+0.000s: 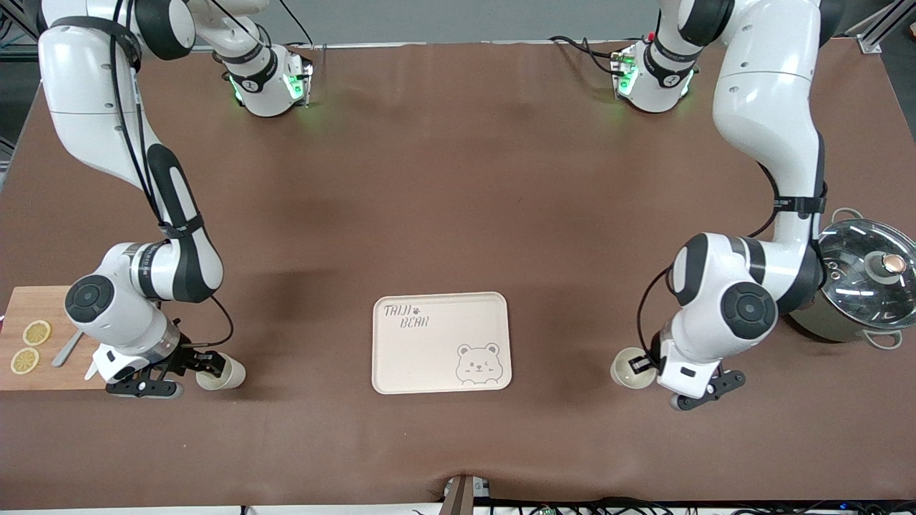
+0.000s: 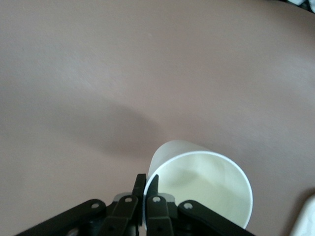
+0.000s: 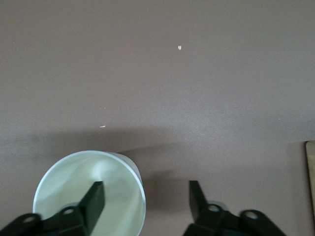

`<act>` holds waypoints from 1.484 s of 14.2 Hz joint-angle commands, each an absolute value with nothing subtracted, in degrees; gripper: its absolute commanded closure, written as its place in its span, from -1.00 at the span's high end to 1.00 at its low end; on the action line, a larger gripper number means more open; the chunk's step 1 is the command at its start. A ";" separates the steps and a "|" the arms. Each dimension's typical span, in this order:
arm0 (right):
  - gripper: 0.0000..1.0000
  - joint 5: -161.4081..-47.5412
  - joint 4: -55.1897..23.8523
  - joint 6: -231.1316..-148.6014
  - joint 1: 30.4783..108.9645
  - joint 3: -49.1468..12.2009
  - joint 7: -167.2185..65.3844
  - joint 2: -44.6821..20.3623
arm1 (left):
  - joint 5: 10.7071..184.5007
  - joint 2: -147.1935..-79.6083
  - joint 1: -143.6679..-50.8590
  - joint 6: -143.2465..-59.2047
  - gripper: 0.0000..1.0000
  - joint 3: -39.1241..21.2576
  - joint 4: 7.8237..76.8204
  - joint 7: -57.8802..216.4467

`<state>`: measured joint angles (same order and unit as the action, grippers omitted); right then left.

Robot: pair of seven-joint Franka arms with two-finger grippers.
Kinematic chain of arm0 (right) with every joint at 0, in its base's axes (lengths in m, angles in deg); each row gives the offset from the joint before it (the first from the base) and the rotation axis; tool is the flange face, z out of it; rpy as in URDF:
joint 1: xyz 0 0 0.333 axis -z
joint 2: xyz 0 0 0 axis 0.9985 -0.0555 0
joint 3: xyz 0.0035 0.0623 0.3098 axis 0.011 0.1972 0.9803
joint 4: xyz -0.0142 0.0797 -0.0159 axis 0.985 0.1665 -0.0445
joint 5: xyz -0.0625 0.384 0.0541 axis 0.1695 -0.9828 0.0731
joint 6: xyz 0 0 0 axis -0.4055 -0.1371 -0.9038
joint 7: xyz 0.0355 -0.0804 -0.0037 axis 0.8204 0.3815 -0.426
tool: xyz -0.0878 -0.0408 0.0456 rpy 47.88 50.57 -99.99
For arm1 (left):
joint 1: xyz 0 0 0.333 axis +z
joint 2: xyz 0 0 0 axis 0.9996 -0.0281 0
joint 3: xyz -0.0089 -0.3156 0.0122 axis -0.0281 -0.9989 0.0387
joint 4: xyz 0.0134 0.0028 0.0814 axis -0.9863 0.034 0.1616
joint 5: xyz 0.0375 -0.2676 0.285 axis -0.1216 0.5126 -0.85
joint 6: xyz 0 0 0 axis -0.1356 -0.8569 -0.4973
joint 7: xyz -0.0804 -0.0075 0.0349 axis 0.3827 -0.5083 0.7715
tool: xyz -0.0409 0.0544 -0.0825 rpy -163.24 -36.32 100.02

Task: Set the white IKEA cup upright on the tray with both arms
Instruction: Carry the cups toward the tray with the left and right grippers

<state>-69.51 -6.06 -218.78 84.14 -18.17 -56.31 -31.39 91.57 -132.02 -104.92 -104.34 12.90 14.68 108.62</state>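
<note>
Both arms reach low over the bench.
The left gripper (image 1: 639, 366) has its fingers (image 2: 139, 189) pinched together; the right gripper (image 1: 202, 361) has its fingers (image 3: 93, 201) spread apart.

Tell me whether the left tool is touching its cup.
Touching. In the left wrist view the left tool has its fingers closed together on the rim of the white cup, one inside and one outside.
</note>
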 commanded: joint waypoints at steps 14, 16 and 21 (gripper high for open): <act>-1.00 -70.79 -2.79 -215.07 83.48 -16.46 -56.74 -30.71 | 92.83 -131.81 -118.88 -104.29 -1.00 12.82 11.69 133.21; -1.00 -73.85 1.85 -207.01 82.78 -16.28 -58.57 -30.53 | 92.83 -131.99 -120.64 -106.48 -1.00 13.00 11.69 134.52; -1.00 -75.54 11.54 -194.40 74.63 -16.63 -75.42 -30.44 | 92.83 -134.27 -123.63 -109.75 -1.00 13.00 11.69 136.73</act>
<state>-75.45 8.91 -196.72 78.64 -16.10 -68.38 -30.49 91.69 -132.96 -122.42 -108.81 12.48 12.40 135.96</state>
